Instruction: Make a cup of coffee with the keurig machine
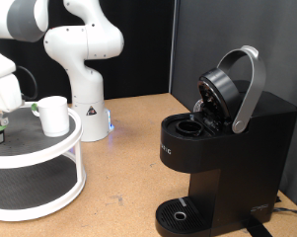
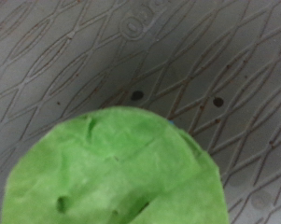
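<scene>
one gripper (image 1: 0, 111) at the exterior view's left edge over green-topped pod (image 2: 117, 173) on tiered stand (image 1: 49, 148), finger state unclear, cup (image 1: 53, 115) beside, keurig machine (image 1: 222, 148) lid open

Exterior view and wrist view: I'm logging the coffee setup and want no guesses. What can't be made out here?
- Pincer: at the exterior view's left edge, fingers cut off; open or shut unclear.
- Pod: wrist view shows only its blurred green top, cropped by the frame.
- Keurig machine: chamber under the raised lid too dark.
- Cup: inside hidden by its wall.
</scene>
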`<state>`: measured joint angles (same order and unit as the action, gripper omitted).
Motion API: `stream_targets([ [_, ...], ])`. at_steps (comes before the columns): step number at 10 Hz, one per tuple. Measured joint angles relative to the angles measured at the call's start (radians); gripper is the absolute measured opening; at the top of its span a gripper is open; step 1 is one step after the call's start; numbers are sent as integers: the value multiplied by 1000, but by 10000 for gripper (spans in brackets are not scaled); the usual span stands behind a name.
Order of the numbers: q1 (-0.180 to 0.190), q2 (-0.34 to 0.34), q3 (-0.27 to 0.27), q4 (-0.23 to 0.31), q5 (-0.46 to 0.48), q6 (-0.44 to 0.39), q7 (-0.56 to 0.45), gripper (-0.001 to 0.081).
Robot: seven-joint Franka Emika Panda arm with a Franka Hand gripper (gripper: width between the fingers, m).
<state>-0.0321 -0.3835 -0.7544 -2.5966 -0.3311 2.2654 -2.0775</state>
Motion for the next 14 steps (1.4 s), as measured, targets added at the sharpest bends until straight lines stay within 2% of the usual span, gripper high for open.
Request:
stream_targets([
  [4,0,35,-8,-30,-3,67,1,803],
  [9,0,50,-11,-40,2,81,0,803],
  [10,0,50,-13,-41,4,81,0,693],
  [11,0,50,-14,-41,4,81,0,693],
  [12,0,50,-15,-41,4,84,0,531],
  [13,0,50,-16,-41,4,88,0,531],
  [14,0,50,-16,-41,5,89,0,472],
])
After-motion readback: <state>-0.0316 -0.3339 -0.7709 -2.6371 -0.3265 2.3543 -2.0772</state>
